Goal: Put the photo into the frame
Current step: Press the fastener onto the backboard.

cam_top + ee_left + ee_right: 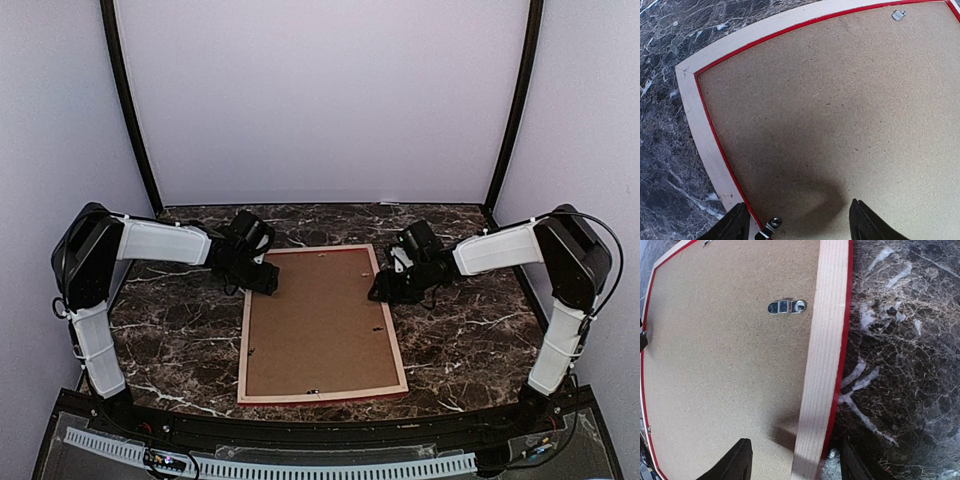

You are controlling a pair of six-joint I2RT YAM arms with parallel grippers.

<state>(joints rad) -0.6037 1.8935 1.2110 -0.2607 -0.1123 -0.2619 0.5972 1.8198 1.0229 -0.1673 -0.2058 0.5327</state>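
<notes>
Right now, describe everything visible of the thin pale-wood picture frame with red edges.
The thin rectangular pale-wood frame lies flat, back up, on the dark marble table. Red lines its inner and outer edges. A brown fibreboard backing fills it, with small metal clips. The open left gripper and right gripper each hover over a side rail.

left gripper (797, 226) – jaws apart, low | right gripper (795, 466) – jaws apart, low

A brown backing board (322, 320) lies flat amid dark marble tabletop (180, 330).
</notes>
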